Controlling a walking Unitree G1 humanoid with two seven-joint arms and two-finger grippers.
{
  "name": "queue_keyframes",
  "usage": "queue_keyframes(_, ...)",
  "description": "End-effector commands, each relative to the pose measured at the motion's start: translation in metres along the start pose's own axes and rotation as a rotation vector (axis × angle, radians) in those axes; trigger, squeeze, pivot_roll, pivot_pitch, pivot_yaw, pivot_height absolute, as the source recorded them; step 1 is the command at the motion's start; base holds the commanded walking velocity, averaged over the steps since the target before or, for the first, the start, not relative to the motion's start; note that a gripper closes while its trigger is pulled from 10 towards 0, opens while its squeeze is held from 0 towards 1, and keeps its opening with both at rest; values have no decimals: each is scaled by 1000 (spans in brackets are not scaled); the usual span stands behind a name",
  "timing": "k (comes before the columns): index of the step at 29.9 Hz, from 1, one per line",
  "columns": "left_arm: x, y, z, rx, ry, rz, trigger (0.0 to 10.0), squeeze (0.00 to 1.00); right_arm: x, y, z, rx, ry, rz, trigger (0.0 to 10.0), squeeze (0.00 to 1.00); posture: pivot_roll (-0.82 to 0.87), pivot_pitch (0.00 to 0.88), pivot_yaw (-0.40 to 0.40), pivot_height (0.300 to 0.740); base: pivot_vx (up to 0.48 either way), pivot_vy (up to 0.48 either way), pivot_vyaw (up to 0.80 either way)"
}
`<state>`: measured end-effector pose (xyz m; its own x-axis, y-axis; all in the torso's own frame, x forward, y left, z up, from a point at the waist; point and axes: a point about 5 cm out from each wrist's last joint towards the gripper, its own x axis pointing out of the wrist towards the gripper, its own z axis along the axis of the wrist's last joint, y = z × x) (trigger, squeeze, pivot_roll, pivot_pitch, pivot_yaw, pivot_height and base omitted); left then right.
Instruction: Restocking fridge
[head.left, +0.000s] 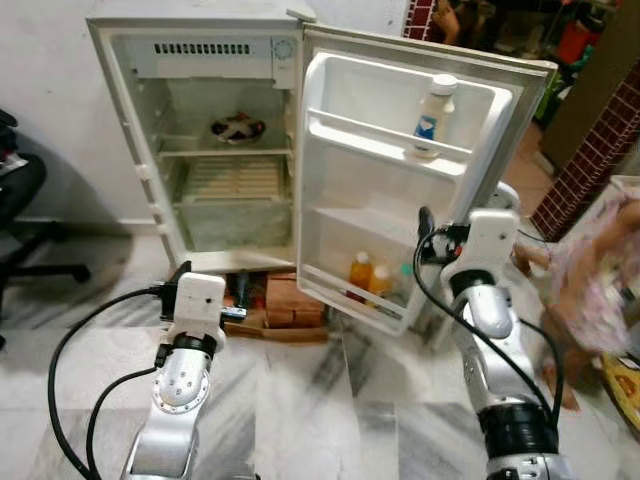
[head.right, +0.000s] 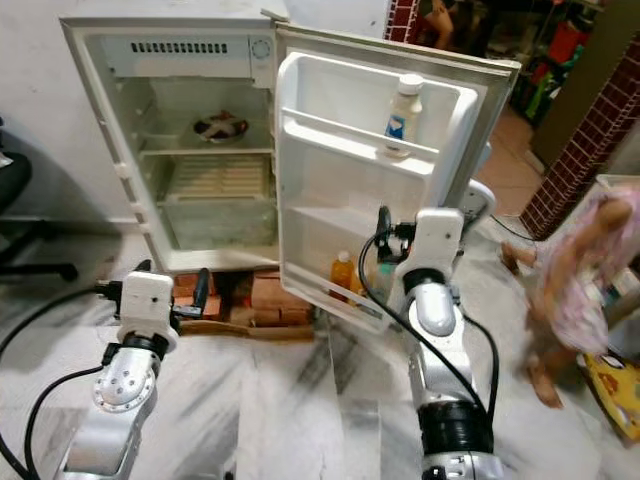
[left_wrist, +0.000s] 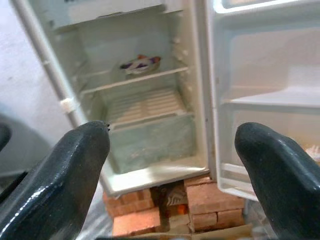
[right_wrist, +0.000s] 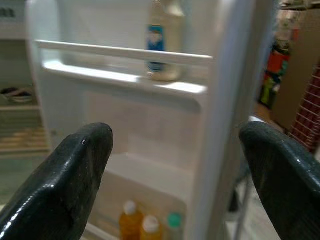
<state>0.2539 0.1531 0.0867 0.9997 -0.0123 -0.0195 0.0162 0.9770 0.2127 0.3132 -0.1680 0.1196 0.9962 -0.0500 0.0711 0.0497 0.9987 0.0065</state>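
Both pincers raised and spread before an open small fridge on a marble floor.

Nearest, the left pincer (left_wrist: 170, 165) hovers low in front of the fridge (head.left: 190, 20) body, fingers (left_wrist: 60, 175) wide apart and holding nothing; the right pincer (right_wrist: 175, 170) is lifted at the outer edge of the open door (head.left: 520, 90), its fingers also spread and empty. Beyond the left pincer, red bricks (head.left: 290, 300) prop the fridge up off the floor (head.left: 340, 400). In the door's bottom rack stand two orange-filled bottles (head.left: 361, 272) and a green-capped one (right_wrist: 173, 224); the upper rack holds a white bottle with a blue label (head.left: 432, 112). Deeper inside, a dish (head.left: 237, 128) rests on the top shelf. To the right a person (head.left: 590, 290) stands just beside the door, and a dark chair (head.left: 20, 200) sits far left.
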Motion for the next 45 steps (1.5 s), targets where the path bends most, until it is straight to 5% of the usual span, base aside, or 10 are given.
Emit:
queue_keyframes(1,3,-5,4,-9,-16,-20,10000,0,2,-6,5,-15,-15,-9,10000,0,94,0,-53,740,274,-315,0)
queue_keyframes(19,3,-6,4,-16,-16,-23,10000,0,7,-1,14,-25,-63,45,10000,0,93,0,-59,740,301,-355,390)
queue_keyframes(31,0,-8,1,-21,-5,-23,10000,0,8,1,17,52,-75,109,10000,0,92,0,-60,740,282,-375,0)
queue_keyframes(45,-8,-2,-20,-37,104,23,10000,0,20,8,24,21,-94,101,10000,0,97,0,-63,740,0,0,492)
